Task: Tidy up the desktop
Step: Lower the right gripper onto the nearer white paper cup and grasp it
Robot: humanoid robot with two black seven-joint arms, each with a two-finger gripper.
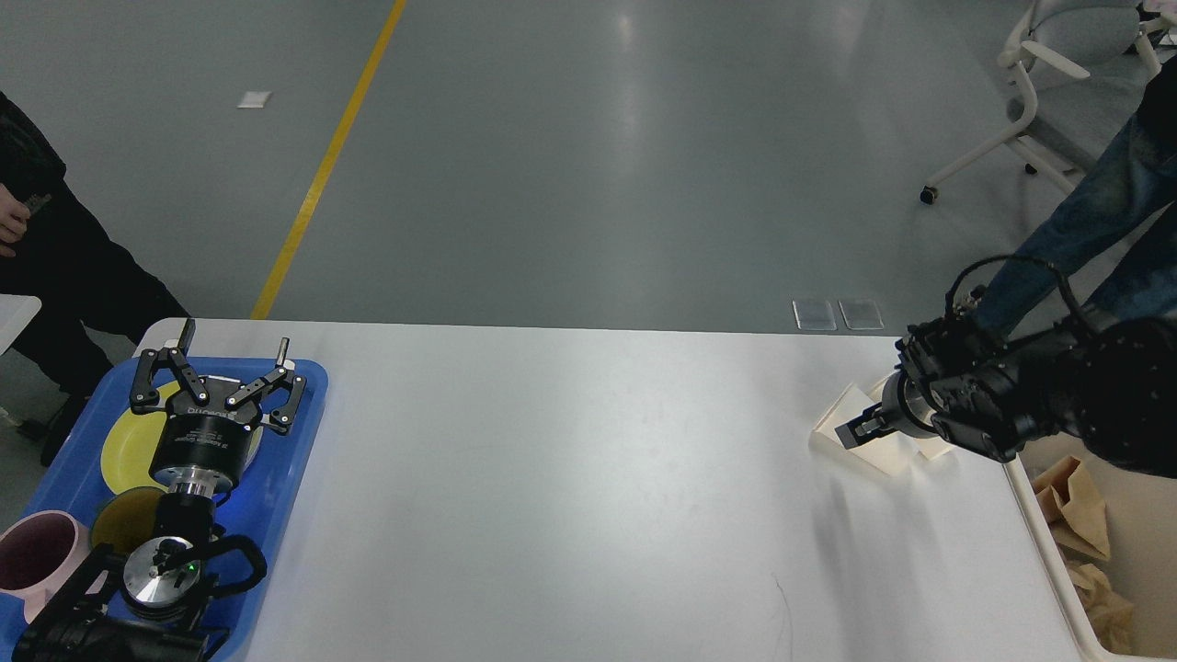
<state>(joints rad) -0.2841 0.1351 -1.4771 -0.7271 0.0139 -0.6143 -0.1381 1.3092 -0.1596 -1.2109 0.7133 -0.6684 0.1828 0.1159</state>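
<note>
The white desktop (570, 478) fills the lower part of the head view. Two white paper cups lie on their sides near its right edge. The left cup (830, 420) shows in part, and only a sliver of the right cup (931, 449) shows behind my arm. My right gripper (855, 430) is low over these cups, dark, and its fingers cannot be told apart. My left gripper (235, 354) hovers open over the blue tray (294, 460) at the left, holding nothing.
In the tray are a yellow plate (124, 450), a dark bowl (124, 519) and a pink cup (37, 552). A cream bin (1039, 524) with crumpled brown paper (1071, 501) stands off the right edge. A person stands at far left, another beside a chair at far right.
</note>
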